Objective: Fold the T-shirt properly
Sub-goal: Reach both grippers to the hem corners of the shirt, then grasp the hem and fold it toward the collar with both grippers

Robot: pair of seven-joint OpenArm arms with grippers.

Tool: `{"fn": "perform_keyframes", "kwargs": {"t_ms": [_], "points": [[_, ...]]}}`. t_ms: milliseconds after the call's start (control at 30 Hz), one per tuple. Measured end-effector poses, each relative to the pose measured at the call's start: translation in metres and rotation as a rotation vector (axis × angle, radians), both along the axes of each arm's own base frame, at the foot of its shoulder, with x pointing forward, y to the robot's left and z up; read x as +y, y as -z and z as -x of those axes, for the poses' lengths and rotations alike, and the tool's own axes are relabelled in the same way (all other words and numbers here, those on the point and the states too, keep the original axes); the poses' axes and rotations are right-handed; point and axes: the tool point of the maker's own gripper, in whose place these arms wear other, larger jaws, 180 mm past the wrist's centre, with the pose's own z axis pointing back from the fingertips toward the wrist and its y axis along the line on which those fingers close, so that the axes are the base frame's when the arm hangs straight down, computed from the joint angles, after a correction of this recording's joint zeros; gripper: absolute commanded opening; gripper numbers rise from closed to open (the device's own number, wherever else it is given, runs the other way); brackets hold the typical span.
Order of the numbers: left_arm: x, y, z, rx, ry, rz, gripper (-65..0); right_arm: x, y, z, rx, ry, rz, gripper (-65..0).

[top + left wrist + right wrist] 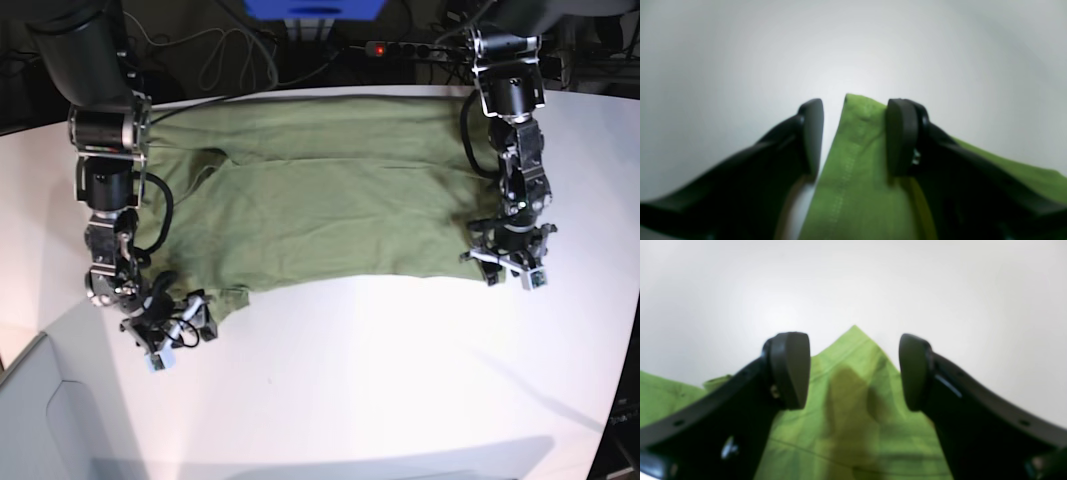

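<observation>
Desk (380, 400) front is bare white. Just beyond, the T-shirt (330, 210) lies spread flat, long axis across the base view, its near edge facing away from the robot.

Right end effector (853, 371) sits low over a pointed near corner of the cloth, jaws spread wide, fabric between them but not pinched. Left end effector (855, 136) is likewise spread at the opposite near corner; one pad looks to rest against the stitched hem, the other stands apart on bare desk. Nothing is held.

Judged step: pre-grasp for the first fold. Next move calls for closing both on their corners, then lifting together and carrying the near edge toward the far edge.
</observation>
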Motion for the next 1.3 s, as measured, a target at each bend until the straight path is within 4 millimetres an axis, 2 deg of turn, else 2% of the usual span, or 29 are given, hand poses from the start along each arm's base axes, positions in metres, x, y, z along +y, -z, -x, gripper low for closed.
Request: {"fn": "perform_keyframes", "kwargs": {"t_ms": [67, 267, 367, 467, 567, 700, 933, 1033, 1200, 1300], "points": [[-0.001, 0.000, 0.000, 0.001, 0.004, -0.001, -38.7, 0.000, 0.000, 0.000, 0.000, -0.001, 0.000, -25.4], [-0.001, 0.001, 0.000, 0.002, 0.005, 0.000, -58.5, 0.001, 0.000, 0.000, 0.000, -0.001, -0.001, -25.4], [-0.002, 0.002, 0.001, 0.003, 0.005, 0.002, -62.6, 0.001, 0.000, 0.000, 0.000, -0.001, -0.001, -25.4], [-0.002, 0.002, 0.001, 0.001, 0.004, 0.002, -64.2, 0.000, 0.002, 0.002, 0.002, 0.003, -0.002, -25.4], [-0.003, 0.002, 0.001, 0.001, 0.005, 0.002, -64.2, 0.000, 0.013, 0.011, 0.023, 0.000, 0.006, -25.4], [-0.003, 0.003, 0.004, -0.003, 0.004, -0.001, -64.2, -0.003, 0.028, 0.019, -0.024, -0.033, 0.143, -25.4], [-0.003, 0.004, 0.005, -0.003, 0.008, -0.001, -64.2, 0.000, 0.030, 0.019, -0.056, -0.038, 0.183, -26.7], [-0.003, 0.005, 0.007, -0.004, 0.007, -0.003, -64.2, 0.000, 0.030, 0.019, -0.054, -0.041, 0.184, -35.7], [-0.003, 0.006, 0.008, -0.006, 0.006, -0.002, -64.2, 0.004, 0.031, 0.019, -0.052, -0.047, 0.185, -65.0], [-0.003, 0.006, 0.008, -0.006, 0.006, -0.002, -64.2, 0.004, 0.030, 0.019, -0.054, -0.048, 0.187, -64.6]]}}
